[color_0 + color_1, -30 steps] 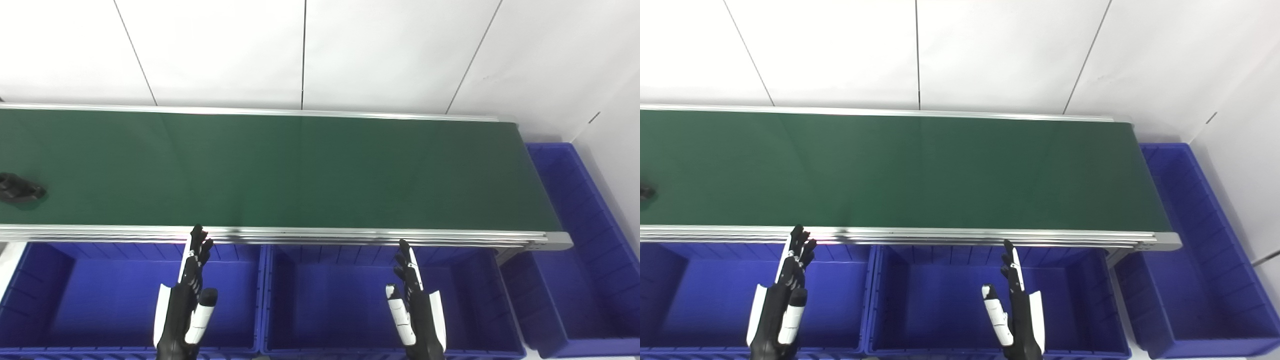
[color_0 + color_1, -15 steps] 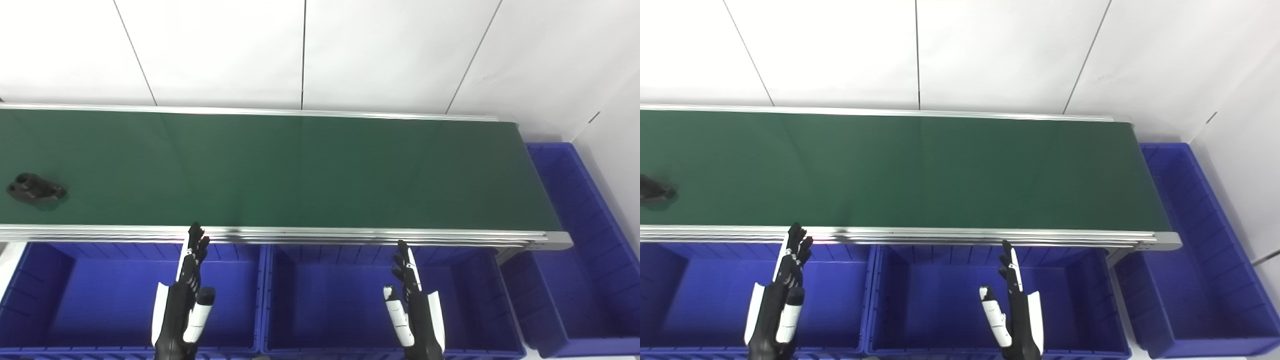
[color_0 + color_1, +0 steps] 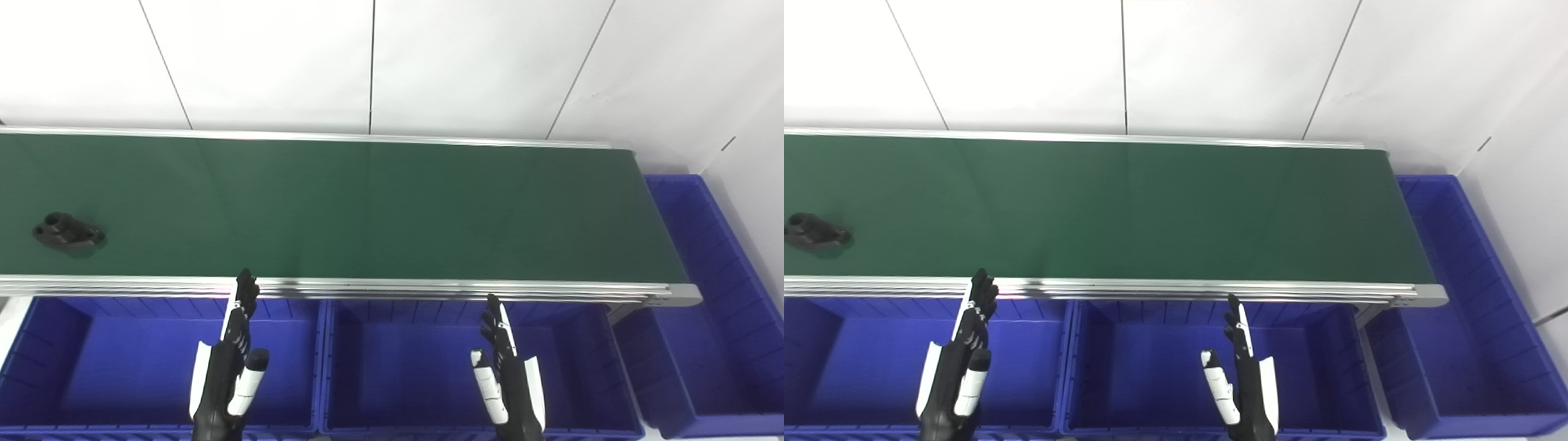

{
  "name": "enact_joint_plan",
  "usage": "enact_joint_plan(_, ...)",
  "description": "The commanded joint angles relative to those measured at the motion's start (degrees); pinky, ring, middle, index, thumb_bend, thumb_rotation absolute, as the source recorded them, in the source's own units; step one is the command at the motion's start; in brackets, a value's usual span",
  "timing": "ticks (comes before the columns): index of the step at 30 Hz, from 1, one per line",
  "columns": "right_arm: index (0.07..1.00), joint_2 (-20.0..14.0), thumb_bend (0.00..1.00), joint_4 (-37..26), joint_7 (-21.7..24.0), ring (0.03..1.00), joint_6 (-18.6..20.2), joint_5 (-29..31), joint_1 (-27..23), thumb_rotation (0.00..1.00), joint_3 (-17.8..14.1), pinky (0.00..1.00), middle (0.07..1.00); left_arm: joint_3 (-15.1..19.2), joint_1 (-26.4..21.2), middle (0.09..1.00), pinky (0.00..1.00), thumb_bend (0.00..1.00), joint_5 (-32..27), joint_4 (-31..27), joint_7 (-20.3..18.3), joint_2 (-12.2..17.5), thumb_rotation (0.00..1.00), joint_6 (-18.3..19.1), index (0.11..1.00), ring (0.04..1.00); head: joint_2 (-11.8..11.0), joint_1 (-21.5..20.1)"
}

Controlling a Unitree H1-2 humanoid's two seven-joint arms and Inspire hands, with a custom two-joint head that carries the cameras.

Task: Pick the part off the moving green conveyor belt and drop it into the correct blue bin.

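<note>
Matt green belt [image 3: 367, 208], metal rails [image 3: 429, 285]

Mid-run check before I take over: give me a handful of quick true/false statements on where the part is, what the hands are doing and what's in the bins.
1. The black part lies on the green conveyor belt, near its left end. True.
2. The left hand is shut on the part. False: it is open, over the left bin, apart from the part.
3. The right hand is open and holds nothing. True.
4. The right hand hangs over the belt. False: it is over the middle bin, on the near side of the belt.
5. A bin stands at the belt's right end. True.
</note>
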Motion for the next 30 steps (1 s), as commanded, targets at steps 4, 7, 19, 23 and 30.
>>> enact_joint_plan(4,0.988,0.2,0.7,-2.9,0.5,0.951,-2.4,0.0,0.3,1.0,-0.3,0.9,0.982,-0.3,-0.1,1.0,1.0,0.77,0.3,-0.9,-0.2,-0.3,0.98,-1.8,1.0,0.983,-0.2,0.7)
enact_joint_plan(7,0.989,-0.1,0.69,-2.8,0.6,0.95,-2.9,0.1,0.3,1.0,-0.4,0.9,0.983,-0.3,0.0,1.0,0.98,0.76,0.8,-0.7,0.0,-0.6,0.98,-2.1,1.0,0.97,-0.7,1.3)
enact_joint_plan(19,0.998,-1.9,0.66,-0.8,0.5,0.951,-3.5,2.4,-0.4,1.0,-0.4,0.89,0.988,-0.8,-0.4,0.99,0.99,0.77,2.1,1.8,1.0,-2.1,0.96,-3.0,1.0,0.974,-4.4,7.7)
enact_joint_plan(23,1.0,-3.4,0.63,0.3,0.0,0.963,-3.6,3.7,-0.9,1.0,0.2,0.9,0.997,-1.0,-0.6,0.963,0.95,0.76,3.2,3.2,1.8,-3.4,0.91,-3.1,1.0,0.943,-6.0,10.7)
enact_joint_plan(30,1.0,-5.1,0.66,1.7,-0.4,0.97,-3.6,6.0,-1.3,1.0,0.1,0.92,1.0,-3.5,-1.6,0.951,0.9,0.78,5.0,5.3,4.5,-3.8,0.87,-3.3,0.978,0.922,-9.0,15.1)
